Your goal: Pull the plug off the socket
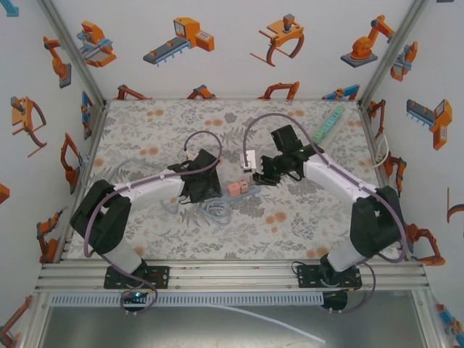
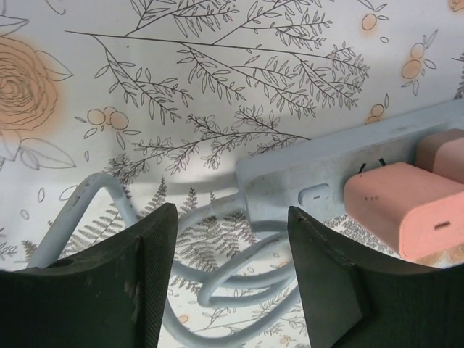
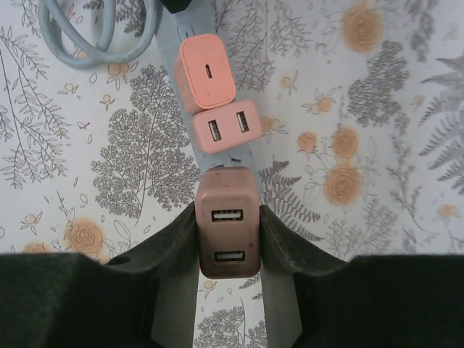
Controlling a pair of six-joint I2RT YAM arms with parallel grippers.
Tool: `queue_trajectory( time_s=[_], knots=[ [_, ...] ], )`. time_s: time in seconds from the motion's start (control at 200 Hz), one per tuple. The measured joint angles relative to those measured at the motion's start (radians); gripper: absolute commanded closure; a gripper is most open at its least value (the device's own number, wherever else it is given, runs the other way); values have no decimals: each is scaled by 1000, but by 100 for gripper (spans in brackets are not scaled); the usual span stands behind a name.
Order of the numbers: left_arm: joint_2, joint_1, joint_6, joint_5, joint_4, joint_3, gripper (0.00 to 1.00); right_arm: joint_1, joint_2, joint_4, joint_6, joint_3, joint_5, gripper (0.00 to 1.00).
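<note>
Right gripper [image 3: 228,214] grips the brown plug [image 3: 227,239] pulled off the socket strip [image 3: 177,22]; next, I think, it needs to be put aside.

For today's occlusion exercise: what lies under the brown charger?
The grey power strip runs under the brown charger; the socket and prongs beneath it are hidden.

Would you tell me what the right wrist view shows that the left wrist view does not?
Right wrist, not left: the brown charger above the strip, clamped by the right gripper. Left wrist, not right: both fingers of the open left gripper. Both: the strip, a pink charger and the cable.
</note>
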Motion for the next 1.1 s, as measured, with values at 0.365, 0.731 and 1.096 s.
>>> queue_trajectory(
  time_s=[0.365,0.731,1.096],
  knots=[
    [-250,0,97,-21,-16,43,32,-5,-319,464,602,-314,111,70],
    [-601,0,429,206,47,-20,26,-7,-502,580,1231,-480,211,73],
    [-807,-6,814,569,-25,-56,0,-7,-524,565,1574,-671,169,73]
  ],
)
